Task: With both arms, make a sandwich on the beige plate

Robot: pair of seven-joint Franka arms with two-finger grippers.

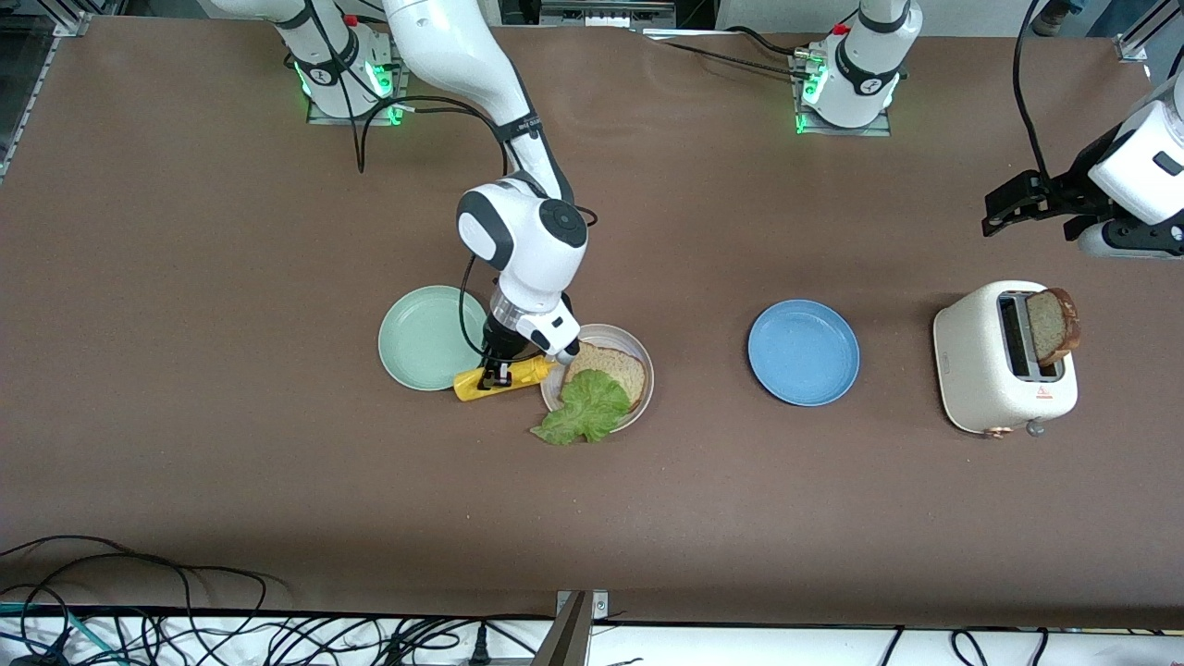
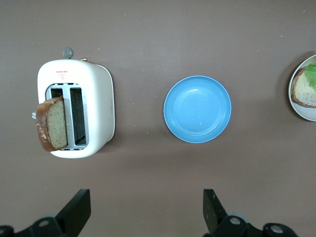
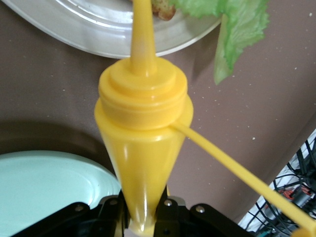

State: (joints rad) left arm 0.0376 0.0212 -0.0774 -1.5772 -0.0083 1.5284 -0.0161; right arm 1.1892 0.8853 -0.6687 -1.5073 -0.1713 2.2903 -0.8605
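On the beige plate [image 1: 645,365] lies one toasted bread slice [image 1: 615,365], with a green lettuce leaf [image 1: 585,412] partly on it and hanging over the rim toward the front camera. My right gripper [image 1: 495,375] is shut on a yellow squeeze bottle [image 1: 527,373] held sideways beside the plate. In the right wrist view the bottle [image 3: 143,128] points its nozzle over the plate's rim [image 3: 98,29]. A second slice [image 1: 1054,324] stands up out of the white toaster [image 1: 990,370]. My left gripper [image 1: 1017,208] hangs open in the air near the toaster [image 2: 96,108], holding nothing.
A mint green plate [image 1: 421,338] lies beside the bottle toward the right arm's end. A blue plate [image 1: 803,351] sits between the beige plate and the toaster. Cables run along the table's edge nearest the front camera.
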